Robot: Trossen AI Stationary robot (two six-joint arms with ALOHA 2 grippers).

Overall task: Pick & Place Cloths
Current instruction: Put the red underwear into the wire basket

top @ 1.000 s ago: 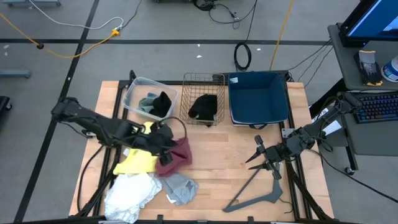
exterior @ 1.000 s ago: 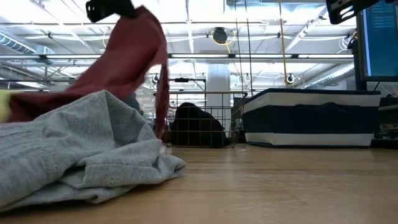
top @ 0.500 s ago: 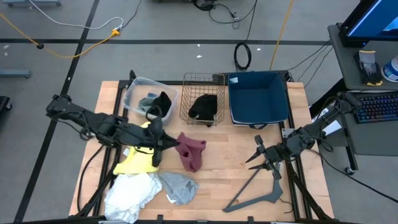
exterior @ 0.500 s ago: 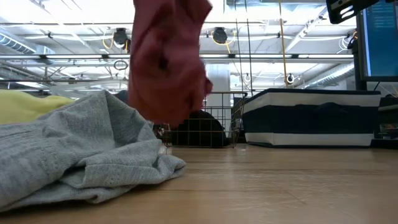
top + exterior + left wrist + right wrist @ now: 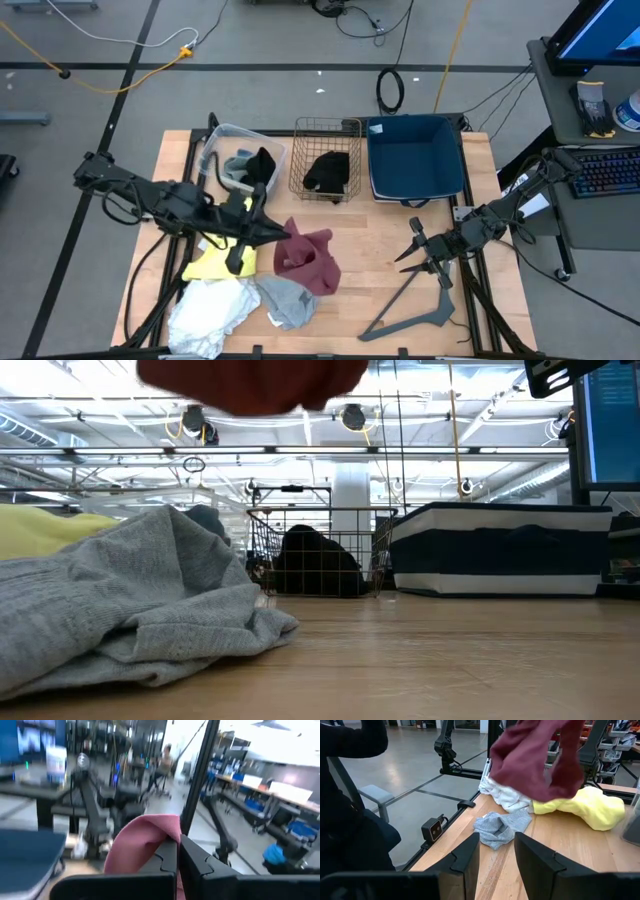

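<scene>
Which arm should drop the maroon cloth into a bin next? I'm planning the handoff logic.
Left. The left gripper is shut on the maroon cloth, lifted off the table. The right gripper hangs open near the table's right edge by the hanger bar, holding nothing.

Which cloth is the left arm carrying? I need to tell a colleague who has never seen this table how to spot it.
Start at the wooden table and find the pile of cloths at its left front. Just right of the yellow cloth and above the light grey cloth, the left gripper holds the maroon cloth. It alone is dark red and hangs off the table.
</scene>
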